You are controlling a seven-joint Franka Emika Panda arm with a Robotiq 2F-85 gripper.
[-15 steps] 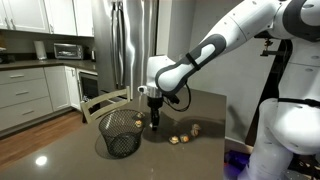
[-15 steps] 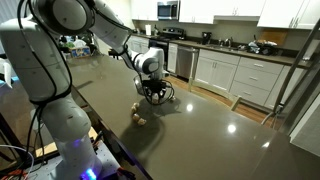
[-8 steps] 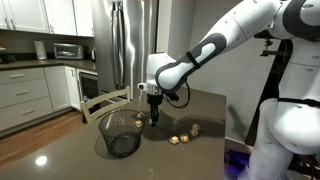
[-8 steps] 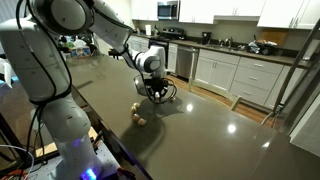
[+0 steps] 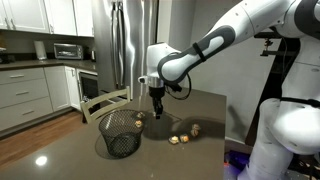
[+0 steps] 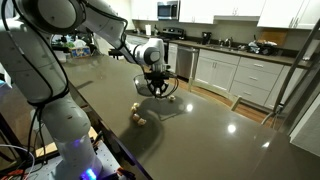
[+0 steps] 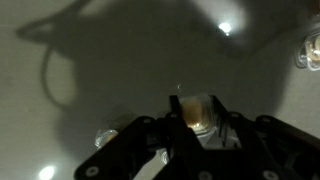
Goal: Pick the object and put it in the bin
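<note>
My gripper [image 5: 157, 113] is shut on the object [image 7: 194, 108], a small tan lump that shows between the fingers in the wrist view. The gripper [image 6: 155, 88] hangs a little above the dark table, just beside the bin. The bin [image 5: 119, 133] is a round black wire-mesh basket standing on the table. In an exterior view the bin [image 6: 166, 93] is mostly hidden behind the gripper. The held lump is too small to make out in both exterior views.
Look-alike tan pieces lie on the table beside the gripper [image 5: 176, 140] [image 5: 196, 129] and show again in an exterior view [image 6: 136, 109] [image 6: 142, 119]. A wooden chair [image 5: 108, 99] stands behind the bin. Kitchen cabinets [image 5: 25, 85] and a fridge [image 5: 130, 45] lie beyond.
The gripper has risen a little from the table with the lump between its fingers. The bin and the loose pieces have not moved.
</note>
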